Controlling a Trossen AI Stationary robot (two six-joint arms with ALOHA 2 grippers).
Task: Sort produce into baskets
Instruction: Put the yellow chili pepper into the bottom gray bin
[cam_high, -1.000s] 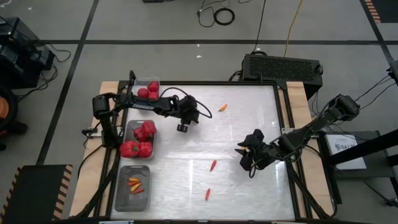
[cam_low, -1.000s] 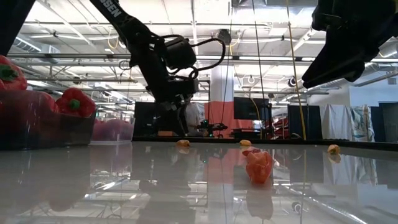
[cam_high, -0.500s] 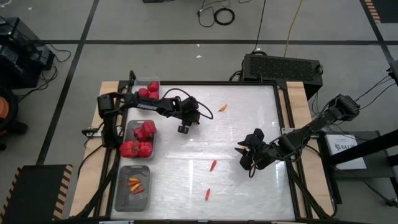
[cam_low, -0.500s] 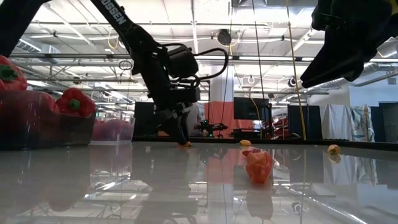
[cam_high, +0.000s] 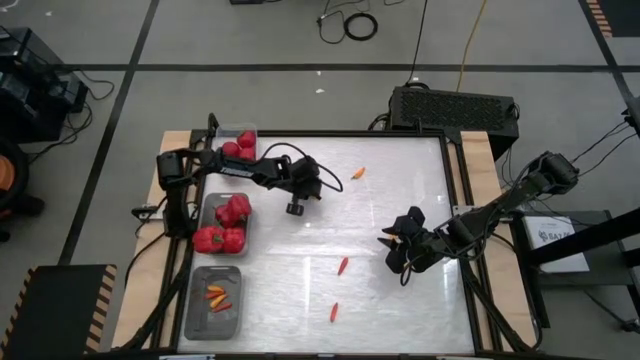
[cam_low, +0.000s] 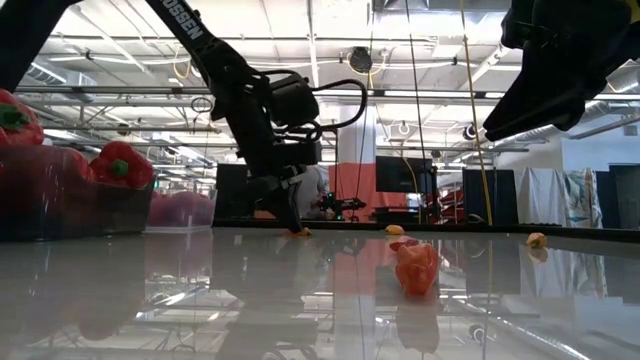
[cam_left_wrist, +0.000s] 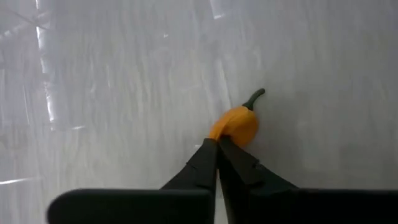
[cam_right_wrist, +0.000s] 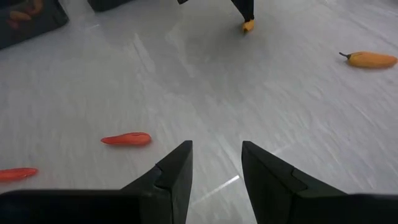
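The left hand (cam_left_wrist: 217, 142) has its fingers together, touching an orange chili pepper (cam_left_wrist: 235, 125) on the worktop (cam_left_wrist: 112, 74); the pepper's green stem points away from the hand. The right hand (cam_right_wrist: 216, 149) has its fingers apart.

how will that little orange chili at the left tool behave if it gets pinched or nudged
The orange chili is tiny against the left tool, so it is probably very light. Its rounded, glossy body lies on the smooth, reflective table, so a nudge may make it slide or roll. With the fingers meeting at its edge, it could squirt out of an off-centre pinch.
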